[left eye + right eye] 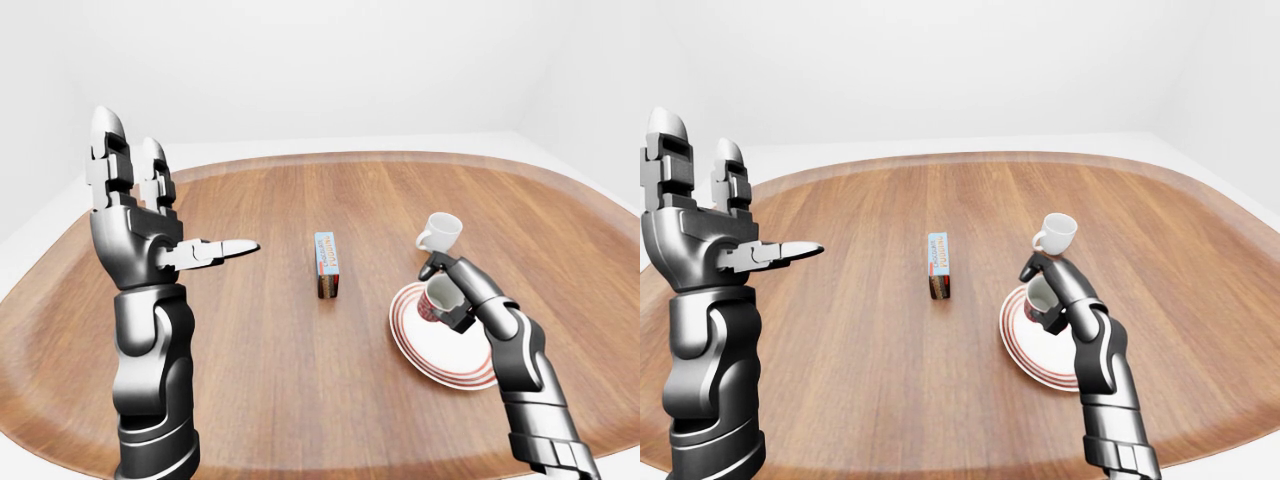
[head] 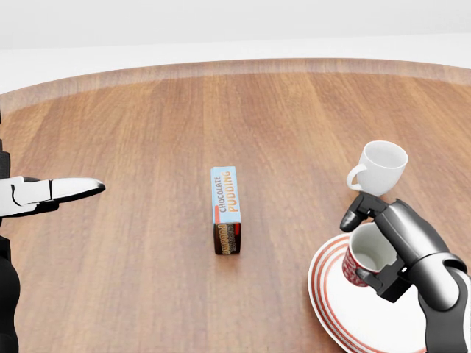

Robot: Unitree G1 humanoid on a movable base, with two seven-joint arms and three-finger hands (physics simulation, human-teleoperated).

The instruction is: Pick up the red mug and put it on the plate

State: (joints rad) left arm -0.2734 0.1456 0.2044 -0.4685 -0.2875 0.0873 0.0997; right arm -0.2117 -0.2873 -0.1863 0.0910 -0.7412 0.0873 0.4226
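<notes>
R hand [image 1: 462,293] fingers round red mug [image 1: 437,300] over plate [image 1: 425,345]; L hand [image 1: 140,215] raised, spread.

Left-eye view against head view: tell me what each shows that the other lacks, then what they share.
Only the left-eye view shows the whole raised left hand, fingers spread open, its forearm, and the round wooden table's full outline. Only the head view makes the blue chocolate pudding box's lettering readable. Both show the right hand closed round the red mug over the red-striped white plate, with the white mug beside it.
</notes>
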